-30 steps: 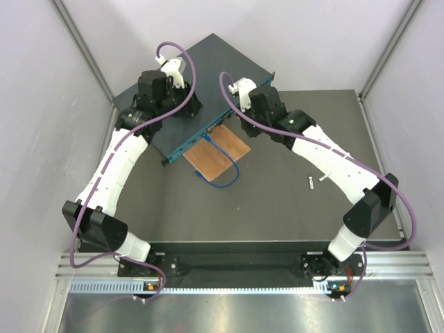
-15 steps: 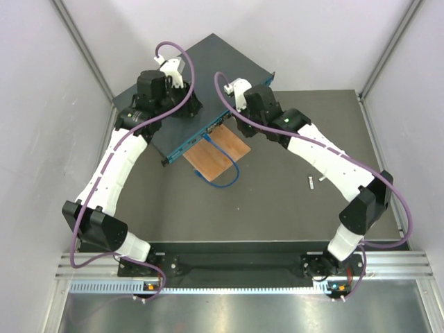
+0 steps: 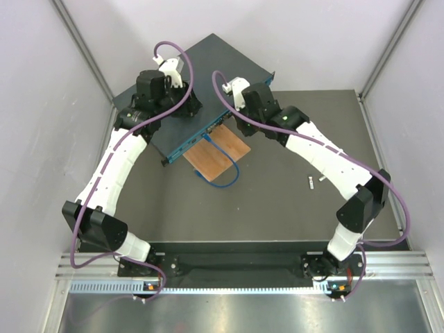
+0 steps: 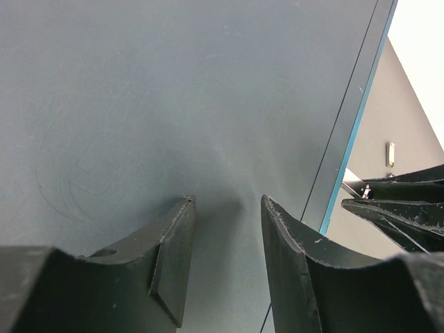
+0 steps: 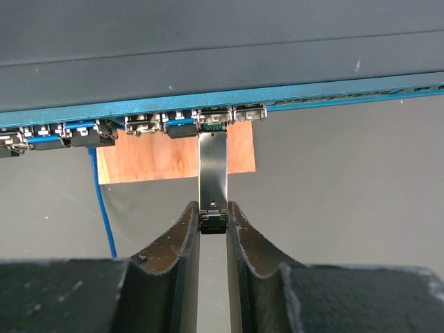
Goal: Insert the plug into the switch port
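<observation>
**Plug at the port row, right claw clamped on it**

Your table (image 3: pixel 277 201) carries the switch (image 3: pixel 215 66). It lies flat at the far left, turned at an angle, with its port row facing the near right. Your left gripper (image 4: pixel 225 205) is over the switch's top panel, fingers apart with nothing between them. You cannot tell whether the tips touch the panel. A wooden board (image 3: pixel 216 154) lies just beside the port face. A blue cable (image 3: pixel 229 177) runs from the port row across the board and loops onto the table. Your right gripper (image 5: pixel 213 211) is clamped on the rear end of the plug (image 5: pixel 213 170), a slim metal piece whose front end meets a port in the row. How deep it sits cannot be seen. A small metal part (image 3: pixel 311 183) lies well apart to the right.
</observation>
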